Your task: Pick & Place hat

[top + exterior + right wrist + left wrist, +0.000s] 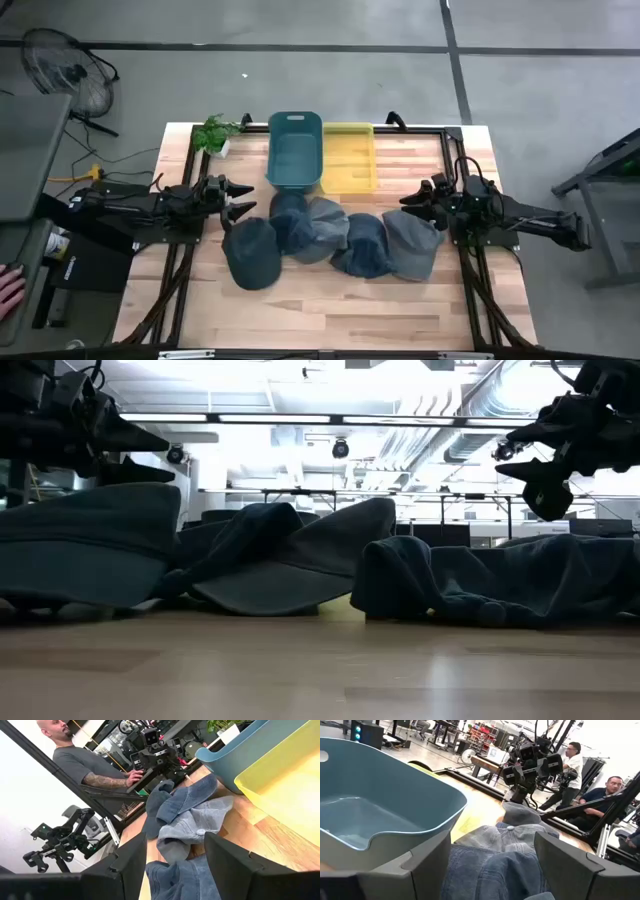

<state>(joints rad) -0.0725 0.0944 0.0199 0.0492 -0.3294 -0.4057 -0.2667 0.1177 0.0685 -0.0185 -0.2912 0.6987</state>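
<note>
Hats (330, 238) sit in an overlapping row across mid-table, just in front of the blue bin (295, 150) and yellow bin (349, 157). Both bins look empty — nothing placed yet, by my read.

Left gripper (240, 197) hovers beside the darkest cap (249, 253) at the row's left end, fingers spread, holding nothing. Right gripper (412, 199) hangs above the grey-blue hat (413, 243) at the right end, fingers parted too, nothing between them.

Your step: pick one hat cleanly. Take an end hat, not a middle one — the middle ones overlap and you probably drag a neighbour along. Pinch a raised fold or the brim edge; the fabric is soft, so a flat press on the crown likely slips.

Room: both bins are near, directly behind the row. The blue bin's near rim is close to the left gripper, so lift before you swing. The plant (214, 132) stands at the blue bin's left, near the table's back edge. Front half of the table (330, 310) is bare wood.
</note>
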